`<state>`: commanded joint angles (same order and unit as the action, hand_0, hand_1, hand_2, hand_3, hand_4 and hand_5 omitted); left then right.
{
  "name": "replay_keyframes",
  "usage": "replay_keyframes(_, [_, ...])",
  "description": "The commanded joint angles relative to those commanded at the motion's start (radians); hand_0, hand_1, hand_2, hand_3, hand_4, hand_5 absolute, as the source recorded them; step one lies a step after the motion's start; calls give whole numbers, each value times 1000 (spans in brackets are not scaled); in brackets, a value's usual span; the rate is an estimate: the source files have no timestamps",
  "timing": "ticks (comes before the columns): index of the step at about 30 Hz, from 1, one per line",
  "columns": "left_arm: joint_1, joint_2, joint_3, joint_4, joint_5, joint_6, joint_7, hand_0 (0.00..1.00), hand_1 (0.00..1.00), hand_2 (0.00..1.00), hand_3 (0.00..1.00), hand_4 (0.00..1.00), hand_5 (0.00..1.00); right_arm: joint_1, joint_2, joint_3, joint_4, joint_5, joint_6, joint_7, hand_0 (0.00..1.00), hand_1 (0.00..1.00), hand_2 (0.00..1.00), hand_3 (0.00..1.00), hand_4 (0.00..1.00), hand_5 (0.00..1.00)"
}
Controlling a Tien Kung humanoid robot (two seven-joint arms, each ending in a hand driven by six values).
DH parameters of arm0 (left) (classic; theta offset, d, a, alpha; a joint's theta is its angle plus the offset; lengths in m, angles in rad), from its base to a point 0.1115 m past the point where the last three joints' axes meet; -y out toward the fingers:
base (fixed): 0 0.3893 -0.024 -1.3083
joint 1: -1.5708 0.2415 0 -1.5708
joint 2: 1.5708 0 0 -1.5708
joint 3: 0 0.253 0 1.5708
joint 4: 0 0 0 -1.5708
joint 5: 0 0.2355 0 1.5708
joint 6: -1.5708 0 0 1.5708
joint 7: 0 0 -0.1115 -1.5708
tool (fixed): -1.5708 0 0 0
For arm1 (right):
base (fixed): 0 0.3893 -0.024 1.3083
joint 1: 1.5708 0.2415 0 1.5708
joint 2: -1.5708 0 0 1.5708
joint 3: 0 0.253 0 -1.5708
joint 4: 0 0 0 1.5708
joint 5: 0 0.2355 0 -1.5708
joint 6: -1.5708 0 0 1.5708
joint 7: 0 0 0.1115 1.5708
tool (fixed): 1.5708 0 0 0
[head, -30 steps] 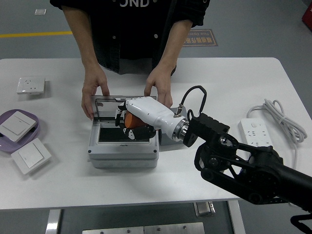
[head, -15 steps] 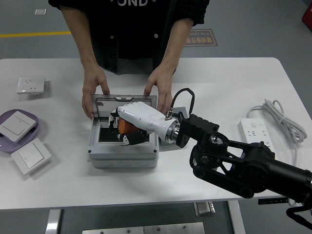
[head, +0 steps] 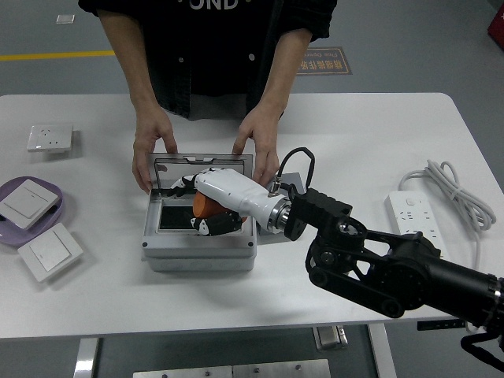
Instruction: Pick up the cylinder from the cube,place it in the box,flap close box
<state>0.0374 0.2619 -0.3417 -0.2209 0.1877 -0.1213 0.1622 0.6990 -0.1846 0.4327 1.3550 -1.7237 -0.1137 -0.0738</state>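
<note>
Orange cylinder under white right robot hand, inside open grey box.

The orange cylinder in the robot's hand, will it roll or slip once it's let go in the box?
Probably rolls: the orange cylinder looks round and smooth. The grey box has walls, which should stop it. The robot hand looks opened around it, so slipping seems possible.

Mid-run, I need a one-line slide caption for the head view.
Robot's right hand releases an orange cylinder into the open grey plastic box while a person's hands steady its clear lid.
</note>
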Motion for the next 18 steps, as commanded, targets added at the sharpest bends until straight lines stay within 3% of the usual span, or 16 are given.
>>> replay_keyframes(1, [0,0,0,0,0,-2,3,703,709,710,751,727,262,-1,0,0,-2,3,0,0,861,756,762,788,406,224])
replay_keyframes(2, [0,0,0,-1,0,-4,6,703,708,710,750,725,261,-2,-1,-1,-4,7,-1,1,854,759,763,790,492,220])
replay_keyframes(18, [-4,3,-16,-3,26,-9,12,706,712,714,753,727,261,-7,-3,0,-9,26,-15,16,853,751,756,785,502,199])
